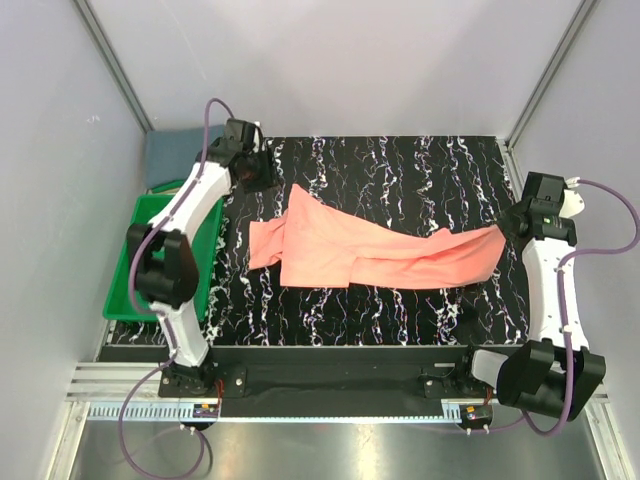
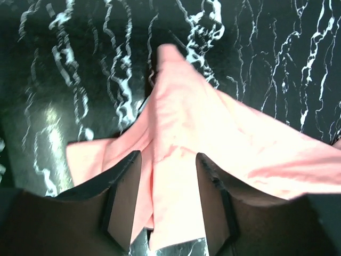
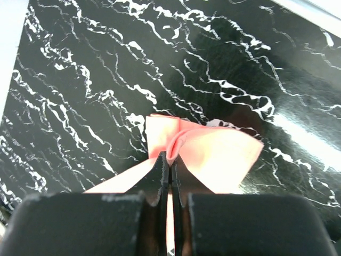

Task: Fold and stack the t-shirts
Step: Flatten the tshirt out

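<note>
The salmon-pink t-shirt (image 1: 370, 255) lies crumpled and stretched across the black marbled table. My right gripper (image 1: 508, 228) is shut on its right end; in the right wrist view (image 3: 170, 160) the cloth (image 3: 213, 152) bunches out past the closed tips. My left gripper (image 1: 260, 180) is open at the shirt's far left corner. In the left wrist view (image 2: 168, 202) its fingers (image 2: 125, 202) stand wide apart with a fold of the pink shirt (image 2: 213, 133) lying below and between them. The slate blue-grey t-shirt (image 1: 168, 155) lies at the table's back left corner, partly hidden by the left arm.
A green plastic tray (image 1: 125, 275) stands along the table's left edge under the left arm. Grey walls and metal frame posts close in the sides and back. The table's near edge (image 1: 330, 352) runs in front of the arm bases.
</note>
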Tool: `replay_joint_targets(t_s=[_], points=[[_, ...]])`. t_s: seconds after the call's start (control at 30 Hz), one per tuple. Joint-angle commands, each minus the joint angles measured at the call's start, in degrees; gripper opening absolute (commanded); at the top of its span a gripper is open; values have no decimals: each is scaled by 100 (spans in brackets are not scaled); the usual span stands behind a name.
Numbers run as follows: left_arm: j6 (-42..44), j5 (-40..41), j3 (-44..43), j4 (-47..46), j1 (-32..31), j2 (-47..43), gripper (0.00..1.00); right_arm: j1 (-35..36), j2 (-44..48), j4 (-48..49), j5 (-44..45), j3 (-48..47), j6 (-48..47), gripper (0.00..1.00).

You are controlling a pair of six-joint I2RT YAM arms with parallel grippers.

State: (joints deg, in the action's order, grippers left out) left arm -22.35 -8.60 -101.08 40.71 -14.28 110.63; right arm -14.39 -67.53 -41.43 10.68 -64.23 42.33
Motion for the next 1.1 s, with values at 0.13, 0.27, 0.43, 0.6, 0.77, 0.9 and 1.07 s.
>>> replay_joint_targets(t_s=[0.13,0.27,0.43,0.6,0.77,0.9,1.07], points=[[-672,-86,3143,-745,-540,-2404,41,-2,38,504,-381,59,127,0],[-850,-63,4479,-1257,-847,-3203,38,-2,117,592,-487,130,135,0],[-1078,-10,5115,-1759,-927,-3347,45,-2,117,636,-698,209,83,0],[-1114,-167,5318,-2145,-936,-2881,47,-2,126,724,-901,323,56,0],[-1131,-151,5405,-2286,-927,-2635,46,-2,187,724,-883,323,21,0],[-1201,-28,5450,-2348,-962,-2450,44,-2,257,750,-848,358,48,0],[-1263,174,5599,-2366,-1164,-2335,43,-2,214,750,-883,341,30,0]])
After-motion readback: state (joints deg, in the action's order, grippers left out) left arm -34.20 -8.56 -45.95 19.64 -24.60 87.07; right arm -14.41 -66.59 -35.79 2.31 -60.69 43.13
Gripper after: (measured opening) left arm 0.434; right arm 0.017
